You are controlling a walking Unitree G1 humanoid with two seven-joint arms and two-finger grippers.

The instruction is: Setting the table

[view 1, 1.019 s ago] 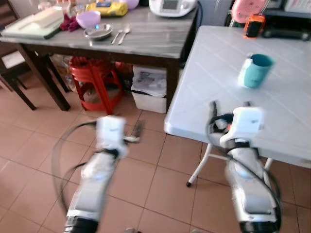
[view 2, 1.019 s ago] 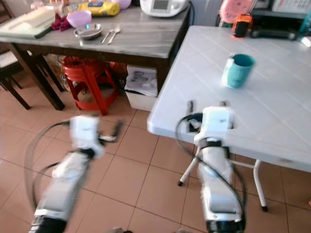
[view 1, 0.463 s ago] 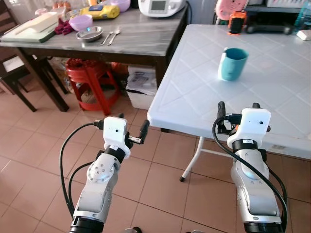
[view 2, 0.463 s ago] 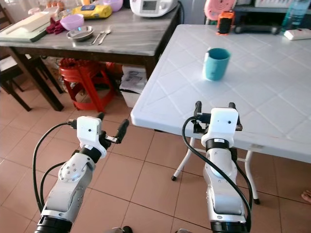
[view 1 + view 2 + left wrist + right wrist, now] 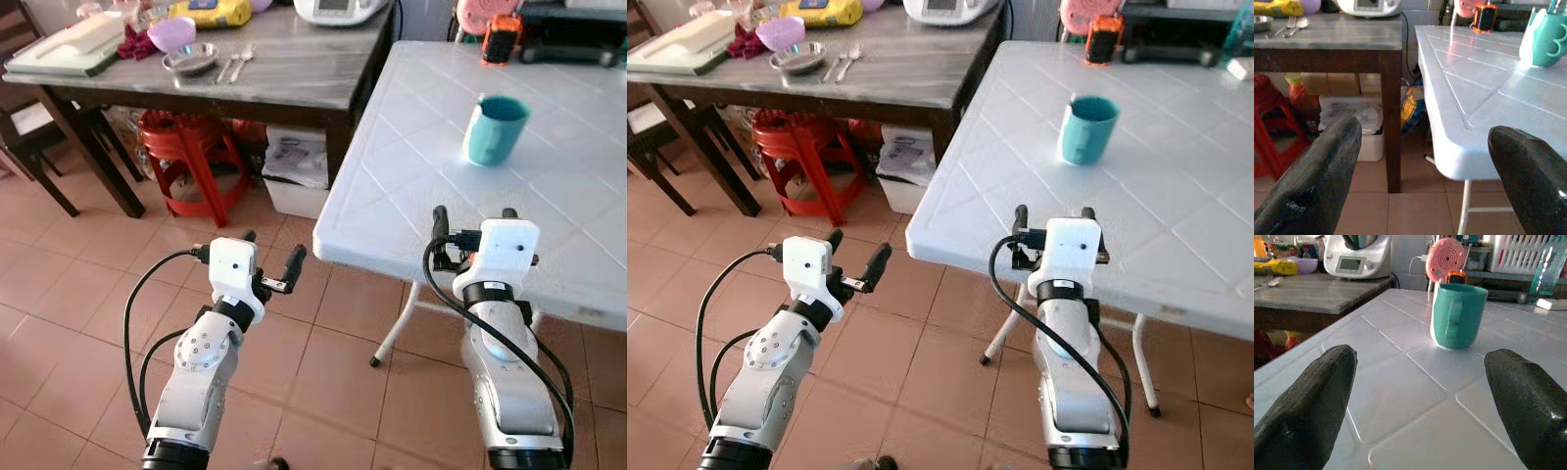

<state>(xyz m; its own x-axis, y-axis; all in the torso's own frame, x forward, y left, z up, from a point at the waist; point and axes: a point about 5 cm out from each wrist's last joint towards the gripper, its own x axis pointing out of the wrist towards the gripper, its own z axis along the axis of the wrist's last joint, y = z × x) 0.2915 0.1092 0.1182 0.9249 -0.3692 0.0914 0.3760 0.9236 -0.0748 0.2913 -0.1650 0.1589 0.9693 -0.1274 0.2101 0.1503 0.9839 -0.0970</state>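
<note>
— So where's the mug (image 5: 495,129)?

— Upright on the white table (image 5: 411,186), straight ahead of the right gripper (image 5: 469,215) and well apart from it. In the right wrist view the mug (image 5: 1457,315) stands between the two fingers (image 5: 1305,406), further along the tabletop, handle turned toward the camera.

— And that gripper's fingers?

— Spread wide, holding nothing. The gripper hovers just over the near edge of the table.

— The left gripper (image 5: 268,262)?

— Also spread and empty, out over the tiled floor (image 5: 88,313), beside the table's near corner. Its wrist view looks along the fingers (image 5: 1312,186) at that corner, with the mug (image 5: 1547,36) far off to one side.

— What lies beyond?

— Ahead of the left gripper and well away stands a dark wooden table (image 5: 294,83) with a grey top. On it sit a steel bowl (image 5: 190,61), a fork and spoon (image 5: 236,65) just beside the bowl, a purple bowl (image 5: 170,32), a yellow packet (image 5: 209,12), a pale tray (image 5: 64,44) and a white appliance (image 5: 343,9). Under it are a red stool (image 5: 191,157) and a white box (image 5: 299,176).

— Past the mug?

— An orange-and-black gadget (image 5: 501,39) and a pink round thing (image 5: 1446,259) at the far side of the white table.
</note>
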